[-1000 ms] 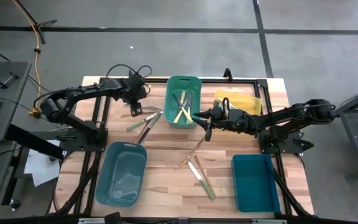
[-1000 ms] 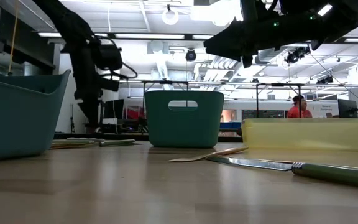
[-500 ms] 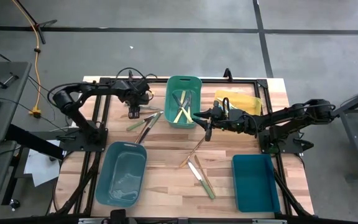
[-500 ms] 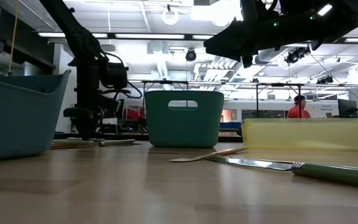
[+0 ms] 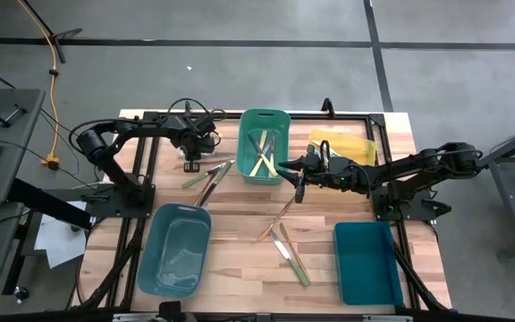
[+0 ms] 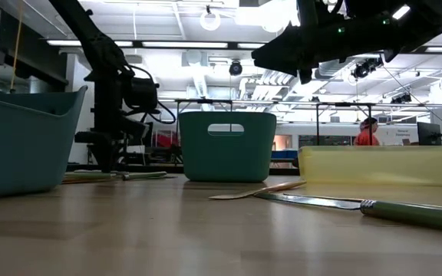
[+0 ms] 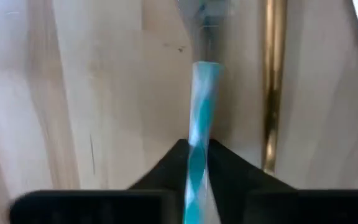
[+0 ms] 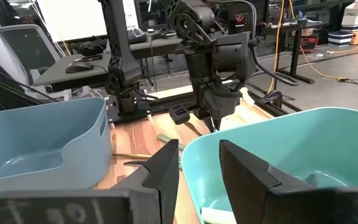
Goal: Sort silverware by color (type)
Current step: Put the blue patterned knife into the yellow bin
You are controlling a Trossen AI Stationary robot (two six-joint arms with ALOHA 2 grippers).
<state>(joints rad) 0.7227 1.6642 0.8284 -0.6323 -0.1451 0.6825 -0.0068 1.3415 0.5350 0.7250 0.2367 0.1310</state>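
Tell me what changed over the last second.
The left end effector swung from above the table's far left area down to the wood, then closed on a teal-handled utensil. The right end effector stayed beside the green bin; the loose silverware didn't move.

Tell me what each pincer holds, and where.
Left pincer pinches a teal-handled utensil by its handle, down at the table. Right pincer, over the green bin, is open and empty.

Tabletop [image 5: 240, 224]: bin [image 5: 265, 146] at back centre holding silverware [image 5: 262, 156]; loose utensils [image 5: 208, 173] just left of it; more utensils [image 5: 286, 240] at centre; tub [image 5: 175, 249] front left.
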